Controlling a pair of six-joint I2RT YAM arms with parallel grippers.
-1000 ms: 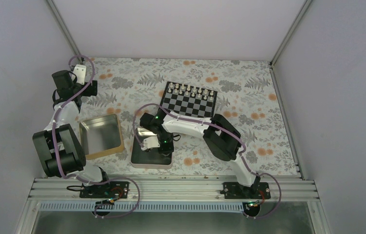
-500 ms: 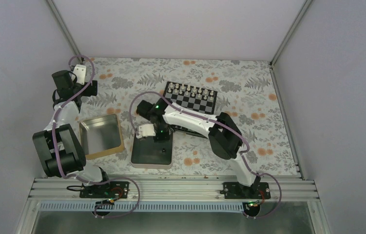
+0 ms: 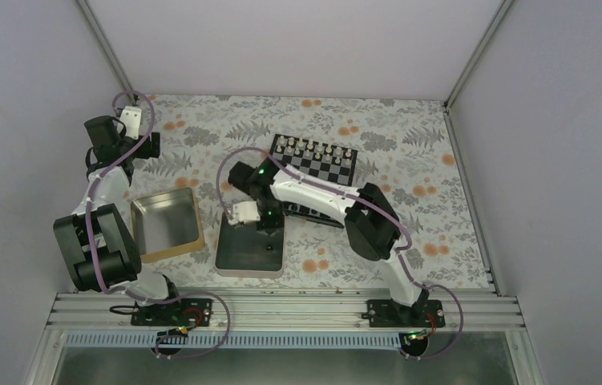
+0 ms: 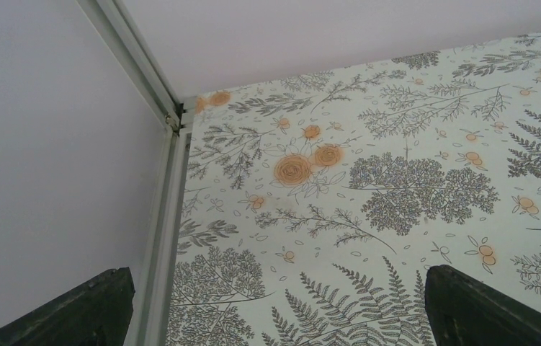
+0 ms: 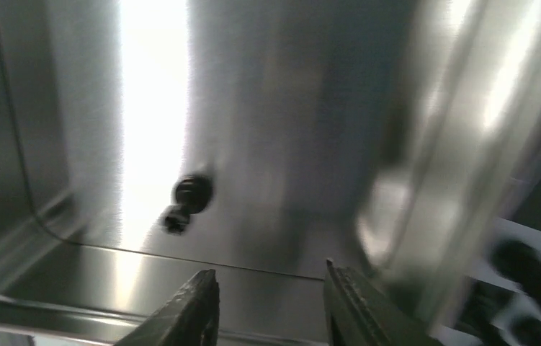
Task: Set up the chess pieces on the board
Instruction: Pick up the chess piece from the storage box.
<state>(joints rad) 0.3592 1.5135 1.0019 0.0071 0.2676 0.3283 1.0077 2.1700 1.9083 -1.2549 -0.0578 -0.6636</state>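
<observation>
Floral table [image 3: 410, 136] carries a tin [image 3: 222, 263] holding one chess piece [image 5: 189, 196]. Right hand [image 5: 273, 306] hovers above it, half-open and empty, probably to fetch it.

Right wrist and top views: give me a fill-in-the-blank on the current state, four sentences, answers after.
1. The right hand hangs over the silver tin, its fingers apart and holding ____.
2. In the right wrist view, ____ black chess piece lies on the tin's floor.
3. The pale pieces stand along the ____ edge of the board.
4. In the top view, the gold-rimmed tin sits to the ____ of the silver tin.

Missing words: nothing; one; far; left
</observation>
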